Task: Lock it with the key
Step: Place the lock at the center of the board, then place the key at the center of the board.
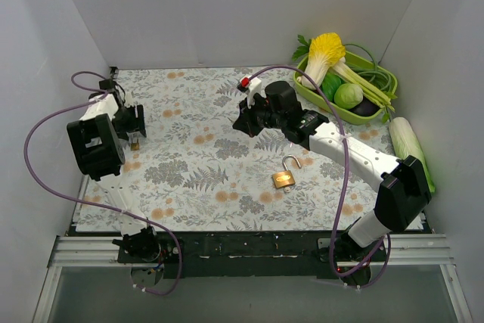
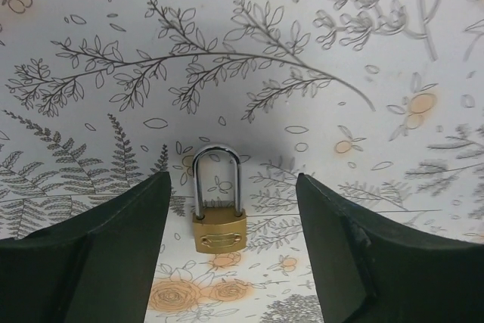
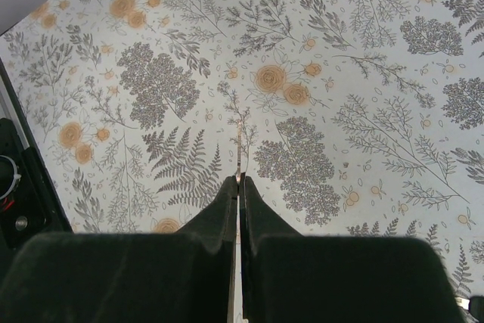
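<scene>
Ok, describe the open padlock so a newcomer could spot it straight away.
On the floral table, look near the middle, beside the right arm's white forearm. The brass padlock there lies alone with its shackle swung open; the other padlock, under the left gripper, is closed.

Left padlock (image 2: pixel 218 226): down on the table (image 1: pixel 204 164), far left, between the left gripper's (image 2: pixel 232 178) parted fingers, touching neither.
Middle padlock (image 1: pixel 283 178): on the table, right of centre, nearer us.
Key (image 3: pixel 239 166): pinched in the right gripper (image 3: pixel 239 184), above mid-table.
Basket (image 1: pixel 321 104): far right corner, vegetables (image 1: pixel 348 94) inside.
Cabbage (image 1: pixel 412 149): right edge, just beside the basket's near end.
</scene>
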Tool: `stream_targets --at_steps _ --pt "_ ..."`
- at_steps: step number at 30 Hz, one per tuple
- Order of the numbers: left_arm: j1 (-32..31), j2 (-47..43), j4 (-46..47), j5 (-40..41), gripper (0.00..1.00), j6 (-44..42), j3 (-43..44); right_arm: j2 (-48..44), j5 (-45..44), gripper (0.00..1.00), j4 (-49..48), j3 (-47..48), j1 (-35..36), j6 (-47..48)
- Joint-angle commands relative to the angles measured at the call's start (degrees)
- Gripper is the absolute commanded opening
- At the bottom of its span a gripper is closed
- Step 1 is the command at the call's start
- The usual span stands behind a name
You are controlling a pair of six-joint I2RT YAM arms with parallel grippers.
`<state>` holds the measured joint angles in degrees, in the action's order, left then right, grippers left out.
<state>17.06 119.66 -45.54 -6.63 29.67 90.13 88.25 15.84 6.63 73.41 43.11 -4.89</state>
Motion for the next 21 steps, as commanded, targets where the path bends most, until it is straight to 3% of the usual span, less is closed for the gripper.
stream_targets --at_steps 1,3,4,5,7,8,10,15,21 --pt "0.3 -3.5 -3.0 -6.0 0.66 5.1 7.6 -0.9 -1.7 0.01 -3.6 1.3 -0.6 -0.8" --pt "0.3 -6.2 -4.3 -11.8 0.65 8.7 9.9 -1.1 -3.5 0.01 -6.1 0.5 -0.6 -0.9" --pt "0.3 -8.1 -4.0 -18.4 0.64 11.1 10.0 -1.2 -3.9 0.01 -7.8 0.3 -0.6 -1.4" --pt "0.2 -12.0 -1.9 -22.9 0.64 17.2 9.1 -1.1 -4.4 0.01 -8.8 0.2 -0.5 -1.6" --pt "0.0 -17.2 2.6 -32.6 0.62 24.1 2.8 -0.1 -6.2 0.01 -10.8 1.0 0.1 -2.0" --pt "-0.5 -22.4 8.8 -34.9 0.62 32.3 -0.4 0.4 -7.1 0.01 -11.3 1.6 0.5 -2.0" --pt "-1.8 -26.8 15.2 -39.0 0.62 38.9 -8.3 2.3 -9.2 0.01 -12.1 3.5 1.6 -2.0" --pt "-10.7 -38.9 24.5 -35.2 0.60 45.8 -16.3 5.7 -8.7 0.01 -12.8 7.0 3.4 -3.1" --pt "-18.0 -46.1 32.5 -29.8 0.58 53.3 -24.0 7.0 -9.0 0.01 -13.7 8.2 5.0 -4.3"
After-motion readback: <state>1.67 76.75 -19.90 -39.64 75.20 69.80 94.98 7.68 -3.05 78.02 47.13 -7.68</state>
